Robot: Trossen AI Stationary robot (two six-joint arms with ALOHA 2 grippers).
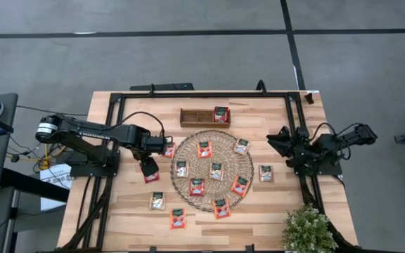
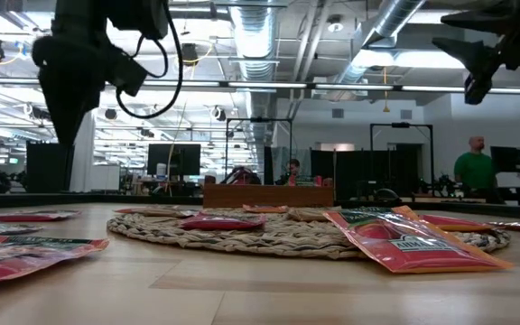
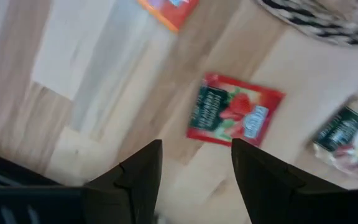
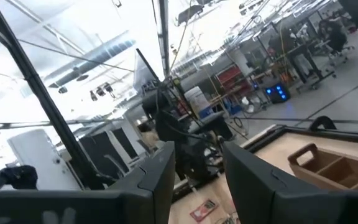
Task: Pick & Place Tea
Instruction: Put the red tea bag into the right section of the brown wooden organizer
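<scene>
- The left gripper point(image 3: 194, 163) hangs over bare wood with its two dark fingers point(image 3: 143, 168) spread apart and nothing between them.
- Just ahead of those fingers a red tea packet point(image 3: 234, 117) lies flat on the surface point(image 1: 129, 211), clear of the tips, not touched.
- Seen from overhead, that same packet sits beside the fingers, between them and the edge of the round woven mat point(image 1: 212, 170).
- Further out from the left fingers, another red packet point(image 1: 169, 150) lies close by the arm's wrist, and two more, one pale point(image 1: 157, 201) and one red point(image 1: 178, 218), rest on the wood toward the near edge.
- On the mat lie about seven packets, mostly red, a few pale; one more red packet point(image 1: 221, 114) stands in the wooden compartment tray point(image 1: 195, 117) beyond the mat.
- The right gripper point(image 4: 197, 168) is raised well above the surface at the far side, its fingers parted and gripping nothing, pointing out into the room.
- Nearest to the right fingers is a single packet point(image 1: 266, 173) on the wood between them and the mat.
- A small potted plant point(image 1: 308, 229) sits at the corner below the right arm.
- A person in a green top point(image 2: 473, 168) stands far back in the room.
</scene>
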